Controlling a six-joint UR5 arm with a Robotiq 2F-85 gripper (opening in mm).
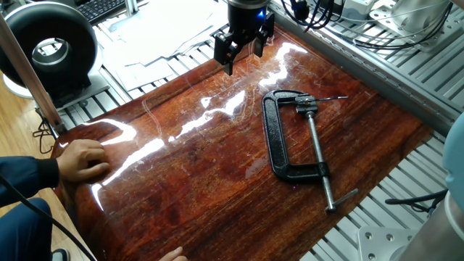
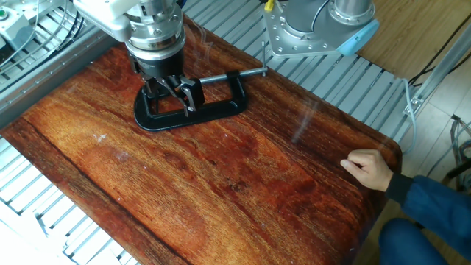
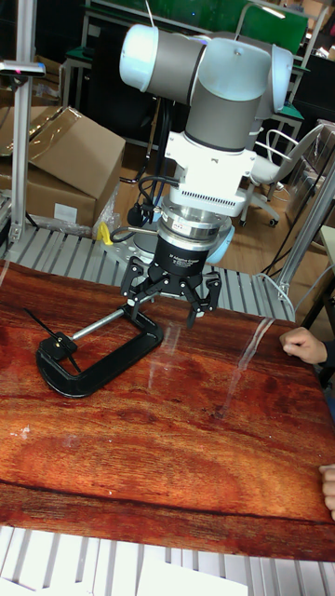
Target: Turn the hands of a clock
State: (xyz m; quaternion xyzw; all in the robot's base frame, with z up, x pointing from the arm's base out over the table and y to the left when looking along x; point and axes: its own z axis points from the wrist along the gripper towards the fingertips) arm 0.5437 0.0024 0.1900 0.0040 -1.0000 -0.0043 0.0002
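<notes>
Hovering released and empty, the claw [image 1: 243,56] hangs near the flat-lying C-clamp [image 1: 272,135].

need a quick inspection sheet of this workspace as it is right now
surface: glossy wooden tabletop, glare streaks across it
job's things: black C-clamp lies flat, nothing gripping it
clutter: person's hand rests on the table corner
grippers: tool open, empty, hovering apart from the C-clamp
cables: black cables behind the arm
surroundings: slatted aluminium frame, papers, cardboard boxes
</notes>
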